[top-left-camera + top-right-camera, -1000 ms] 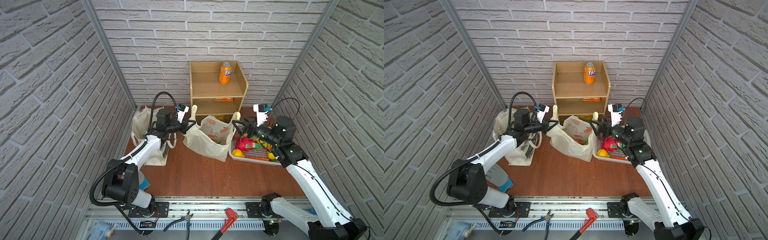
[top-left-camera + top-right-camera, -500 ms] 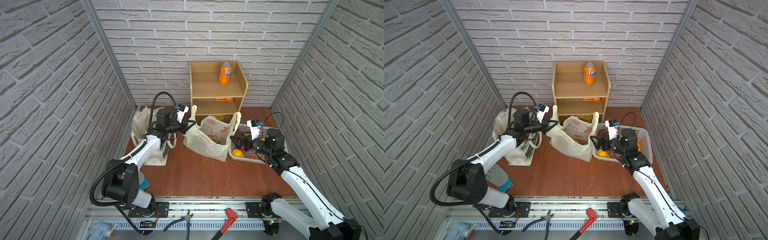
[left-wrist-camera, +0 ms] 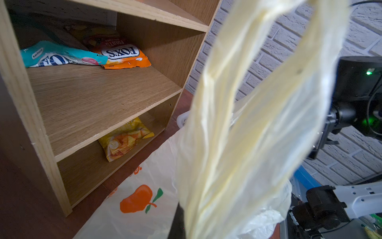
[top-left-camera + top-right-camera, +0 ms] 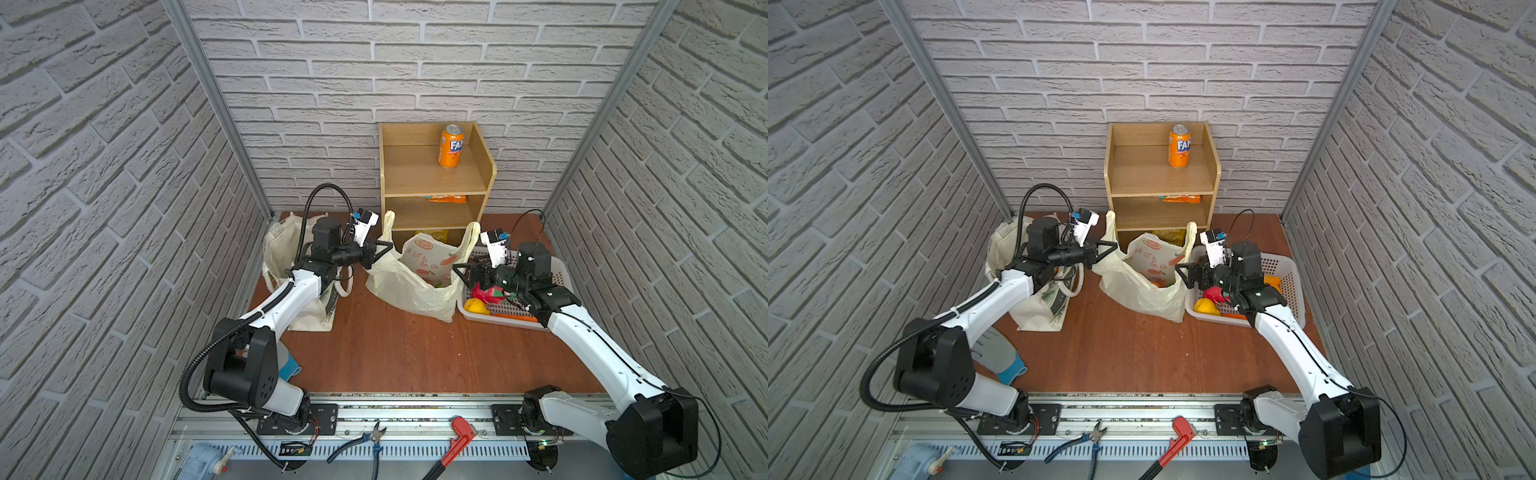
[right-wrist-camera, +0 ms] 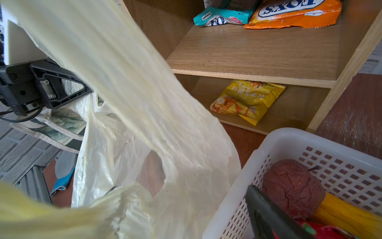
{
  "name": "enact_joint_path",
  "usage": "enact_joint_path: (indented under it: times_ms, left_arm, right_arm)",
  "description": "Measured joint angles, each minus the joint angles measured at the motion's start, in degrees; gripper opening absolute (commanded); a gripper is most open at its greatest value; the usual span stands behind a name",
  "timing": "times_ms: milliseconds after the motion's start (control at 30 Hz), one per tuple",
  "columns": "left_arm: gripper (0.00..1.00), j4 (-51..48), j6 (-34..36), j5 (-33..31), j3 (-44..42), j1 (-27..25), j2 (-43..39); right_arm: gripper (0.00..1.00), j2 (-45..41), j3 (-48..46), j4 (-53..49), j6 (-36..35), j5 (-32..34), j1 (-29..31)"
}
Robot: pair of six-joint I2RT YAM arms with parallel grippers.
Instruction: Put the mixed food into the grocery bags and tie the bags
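The white-and-black left arm (image 4: 291,300) reaches forward to the left side of the thin pale-yellow plastic carrier bag printed with orange fruit (image 4: 415,291). Its wrist is level, and the black left gripper (image 4: 390,246) is pinched tight on the bag's left handle. The right arm (image 4: 590,345) stretches to the bag's right side, where the black right gripper (image 4: 459,275) faces the bag with jaws spread wide.

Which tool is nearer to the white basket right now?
Right. The right tool hangs open over the end of the white basket next to the plastic bag. The left tool is on that bag's far side, shut on its handle, beside the canvas tote.
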Motion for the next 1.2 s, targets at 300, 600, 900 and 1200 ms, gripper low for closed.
enact_joint_path:
  times_ms: [300,600,900,1200]
  left_arm:
    - [0.00,-0.52,-0.09,1.68,0.35,0.00,0.79]
    - [0.00,-0.98,-0.24,3.19,1.22,0.00,1.44]
    - [0.00,-1.42,-0.44,4.50,2.21,0.00,2.16]
    - [0.00,-1.97,-0.44,5.33,2.23,0.00,2.56]
  right_arm:
    - [0.95,5.22,4.28,0.72,-1.27,-0.31,-0.39]
    - [0.99,9.70,7.98,3.30,-1.75,-1.81,-1.01]
    - [0.85,17.14,9.75,12.39,3.30,-7.72,-1.03]
    - [0.20,21.27,11.08,20.96,10.40,-12.28,-1.03]
